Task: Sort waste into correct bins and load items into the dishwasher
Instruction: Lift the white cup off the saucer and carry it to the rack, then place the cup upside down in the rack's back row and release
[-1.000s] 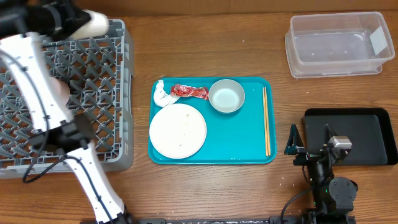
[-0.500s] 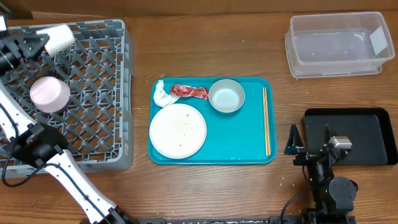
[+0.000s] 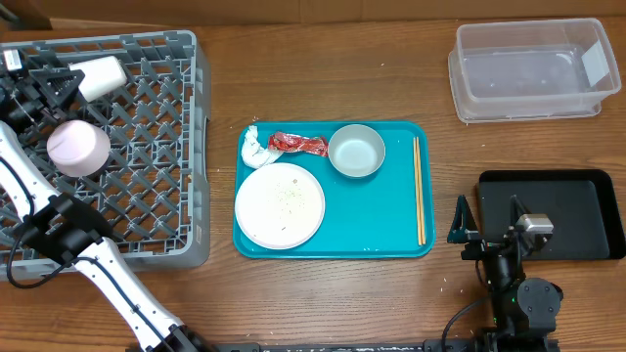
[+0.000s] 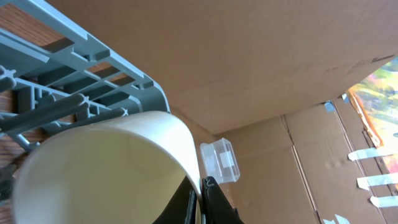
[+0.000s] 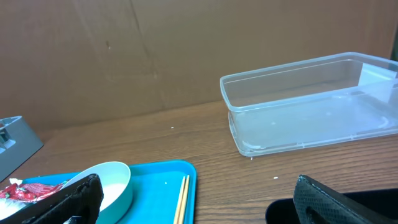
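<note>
Upper left, the left claw pinches the cup sideways over the dish rack (for stowing, I'd judge); the right claw gapes empty.

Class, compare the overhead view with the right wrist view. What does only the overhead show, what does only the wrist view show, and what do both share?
Only the overhead shows the whole large plate, the bowl resting in the grey rack, and the left claw holding the small cup over that rack. Only the right wrist view shows the broad face of the cardboard wall behind the table. Both share the clear tub, the teal tray, the chopsticks, the tray's bowl and the red wrapper.
</note>
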Controlling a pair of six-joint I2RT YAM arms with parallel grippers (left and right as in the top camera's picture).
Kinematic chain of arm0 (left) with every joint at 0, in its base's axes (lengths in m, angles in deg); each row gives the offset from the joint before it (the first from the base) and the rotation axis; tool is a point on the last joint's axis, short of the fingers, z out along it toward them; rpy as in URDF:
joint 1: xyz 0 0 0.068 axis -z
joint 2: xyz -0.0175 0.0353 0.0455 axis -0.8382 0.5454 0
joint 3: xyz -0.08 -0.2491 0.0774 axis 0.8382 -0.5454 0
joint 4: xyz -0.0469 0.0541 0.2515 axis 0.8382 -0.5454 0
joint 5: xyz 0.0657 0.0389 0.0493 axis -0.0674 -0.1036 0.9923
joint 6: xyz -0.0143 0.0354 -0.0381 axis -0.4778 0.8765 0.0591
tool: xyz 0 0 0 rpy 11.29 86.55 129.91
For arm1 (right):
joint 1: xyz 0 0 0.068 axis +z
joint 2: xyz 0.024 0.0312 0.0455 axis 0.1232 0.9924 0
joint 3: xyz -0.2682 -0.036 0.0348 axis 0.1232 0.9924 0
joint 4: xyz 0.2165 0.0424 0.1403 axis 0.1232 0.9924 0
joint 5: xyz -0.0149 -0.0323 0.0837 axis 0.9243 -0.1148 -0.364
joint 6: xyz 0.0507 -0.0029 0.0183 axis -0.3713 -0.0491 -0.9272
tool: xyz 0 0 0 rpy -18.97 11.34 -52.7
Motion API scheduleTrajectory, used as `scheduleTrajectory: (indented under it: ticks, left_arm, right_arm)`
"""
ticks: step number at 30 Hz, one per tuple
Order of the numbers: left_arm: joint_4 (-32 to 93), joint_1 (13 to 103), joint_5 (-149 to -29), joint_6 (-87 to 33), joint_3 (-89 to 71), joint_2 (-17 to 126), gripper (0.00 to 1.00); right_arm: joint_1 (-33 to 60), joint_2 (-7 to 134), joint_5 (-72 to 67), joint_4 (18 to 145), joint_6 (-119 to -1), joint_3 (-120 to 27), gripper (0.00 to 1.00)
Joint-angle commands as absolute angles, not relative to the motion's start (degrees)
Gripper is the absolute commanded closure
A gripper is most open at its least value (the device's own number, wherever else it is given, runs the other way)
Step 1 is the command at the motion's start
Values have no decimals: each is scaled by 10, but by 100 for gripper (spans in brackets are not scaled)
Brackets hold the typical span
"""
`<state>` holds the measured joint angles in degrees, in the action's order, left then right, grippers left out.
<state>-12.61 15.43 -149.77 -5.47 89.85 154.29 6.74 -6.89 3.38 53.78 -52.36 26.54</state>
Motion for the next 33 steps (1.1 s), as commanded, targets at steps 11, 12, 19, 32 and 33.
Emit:
scheduleTrajectory:
  ticks: [11, 12, 19, 32, 33]
  left_arm:
    - [-76, 152, -1521, -104, 902, 1539, 96]
    - [-71, 156, -1521, -104, 902, 1539, 96]
    - [-15, 170, -1520, -101, 902, 1540, 96]
    - [2, 194, -1450, -101, 902, 1542, 96]
    - [-3, 194, -1438, -101, 901, 1543, 96]
  right_arm:
    - [67, -74, 41, 535, -522, 272, 1]
    - [67, -74, 41, 535, -522, 272, 0]
    - [67, -74, 41, 535, -522, 272, 0]
    - [67, -74, 41, 535, -522, 272, 0]
    - [67, -74, 41, 535, -522, 272, 0]
